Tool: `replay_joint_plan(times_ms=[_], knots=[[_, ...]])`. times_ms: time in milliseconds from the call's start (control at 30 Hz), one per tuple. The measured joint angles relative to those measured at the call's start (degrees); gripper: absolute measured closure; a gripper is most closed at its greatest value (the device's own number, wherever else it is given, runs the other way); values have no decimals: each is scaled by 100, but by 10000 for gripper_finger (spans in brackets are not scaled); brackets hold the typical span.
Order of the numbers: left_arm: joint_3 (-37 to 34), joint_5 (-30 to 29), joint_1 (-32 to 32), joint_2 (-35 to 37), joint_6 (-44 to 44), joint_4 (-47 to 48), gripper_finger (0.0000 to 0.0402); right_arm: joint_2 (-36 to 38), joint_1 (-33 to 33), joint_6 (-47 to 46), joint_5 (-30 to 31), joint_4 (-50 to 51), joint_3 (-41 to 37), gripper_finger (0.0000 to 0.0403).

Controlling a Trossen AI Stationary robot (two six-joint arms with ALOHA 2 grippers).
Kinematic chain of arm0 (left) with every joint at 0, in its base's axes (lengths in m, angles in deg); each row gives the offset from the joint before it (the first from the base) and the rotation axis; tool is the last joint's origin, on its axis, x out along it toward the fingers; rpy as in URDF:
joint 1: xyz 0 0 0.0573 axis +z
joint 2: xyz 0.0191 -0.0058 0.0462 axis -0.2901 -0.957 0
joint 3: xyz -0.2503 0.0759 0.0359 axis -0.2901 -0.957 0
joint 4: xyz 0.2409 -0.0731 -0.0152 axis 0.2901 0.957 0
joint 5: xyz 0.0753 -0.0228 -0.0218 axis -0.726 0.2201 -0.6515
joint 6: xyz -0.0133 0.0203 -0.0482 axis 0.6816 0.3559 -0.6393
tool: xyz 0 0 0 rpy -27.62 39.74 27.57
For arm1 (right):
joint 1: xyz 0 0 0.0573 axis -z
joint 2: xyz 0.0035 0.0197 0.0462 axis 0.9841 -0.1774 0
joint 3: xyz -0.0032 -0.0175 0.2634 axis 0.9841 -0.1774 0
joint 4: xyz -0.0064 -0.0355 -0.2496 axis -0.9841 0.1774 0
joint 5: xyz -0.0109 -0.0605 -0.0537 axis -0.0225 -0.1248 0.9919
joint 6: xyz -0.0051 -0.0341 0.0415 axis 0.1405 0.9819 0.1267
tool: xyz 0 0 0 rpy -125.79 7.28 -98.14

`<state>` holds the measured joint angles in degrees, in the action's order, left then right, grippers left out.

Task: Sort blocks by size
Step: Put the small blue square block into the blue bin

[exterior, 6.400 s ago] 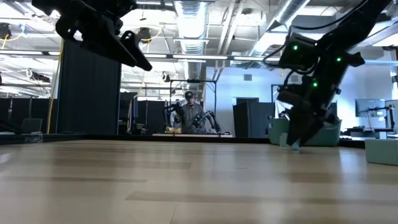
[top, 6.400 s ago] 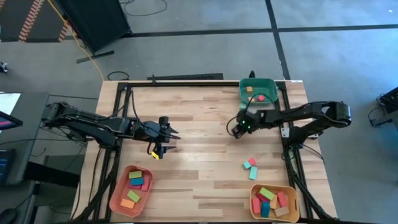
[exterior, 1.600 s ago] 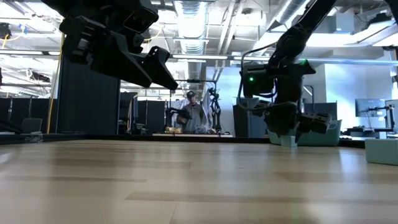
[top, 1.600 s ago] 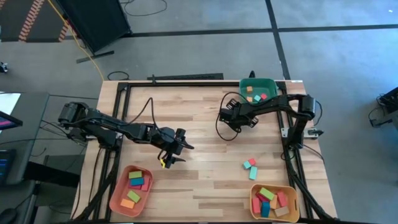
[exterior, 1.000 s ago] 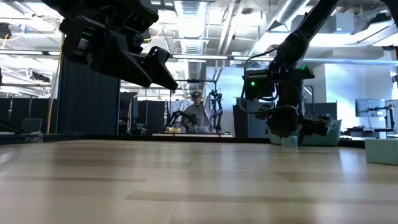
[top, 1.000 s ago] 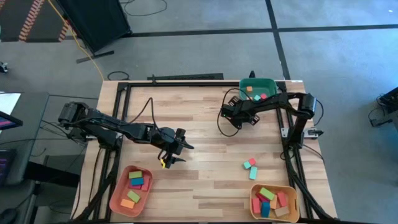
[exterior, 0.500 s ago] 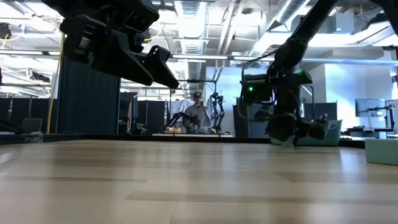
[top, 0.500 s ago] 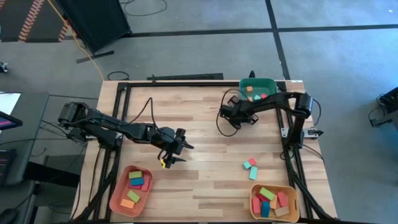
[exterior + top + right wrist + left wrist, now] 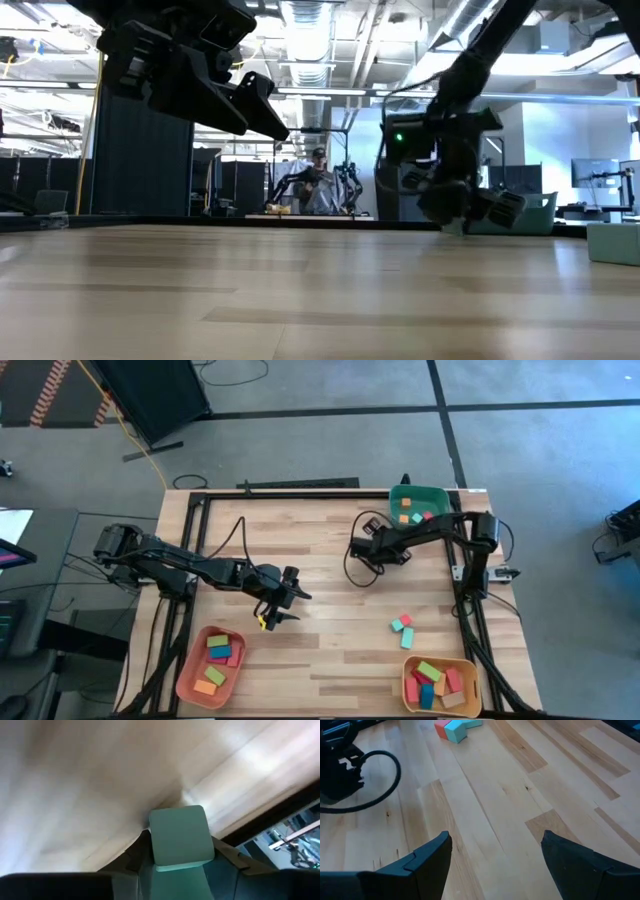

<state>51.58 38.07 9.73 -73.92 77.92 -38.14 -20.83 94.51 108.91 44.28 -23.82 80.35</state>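
Note:
A teal block (image 9: 180,840) sits between the fingers of my right gripper (image 9: 357,549), which is shut on it low over the table, left of the green tray (image 9: 432,493). That tray holds a few small blocks (image 9: 411,512). A red and a teal block (image 9: 402,628) lie loose on the wood near the yellow tray (image 9: 408,685); they also show in the left wrist view as loose blocks (image 9: 454,728). My left gripper (image 9: 290,600) hangs open above the table's middle, nothing between its fingers. My right gripper pinches the teal block by two opposite sides (image 9: 153,845) between its two fingers (image 9: 227,861), slanting down toward the wood. The block's free face points at the table. Whether the block rests on the table or hangs just above it, I cannot tell.
A salmon tray (image 9: 188,678) with several blocks stands at the near left, and the yellow tray holds several more at the near right. A black cable (image 9: 350,572) loops below my right gripper. Bare wood lies between the two arms.
My right gripper has shifted a little toward the table's far edge, staying low over the wood, and has rolled somewhat about its own line.

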Motion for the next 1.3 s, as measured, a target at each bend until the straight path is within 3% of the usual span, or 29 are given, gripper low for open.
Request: replay_joint_plan(times_ms=[367,633,833,933,1067,1300], knots=[[0,0,-1,0,-22,2,109,15,-638,-1563,83,924,1271,240],[2,0,-1,0,-22,83,109,127,31,-3213,151,2095,2128,240],[2,0,0,0,1,171,109,880,735,-3945,120,2145,2199,240],[2,0,0,0,54,194,109,1367,1249,-4508,-241,2189,2201,240],[2,0,0,0,105,169,109,1864,2122,-5281,-1246,2220,2206,240],[2,0,0,0,74,103,109,1992,3341,-5842,-2650,2239,2206,231]])
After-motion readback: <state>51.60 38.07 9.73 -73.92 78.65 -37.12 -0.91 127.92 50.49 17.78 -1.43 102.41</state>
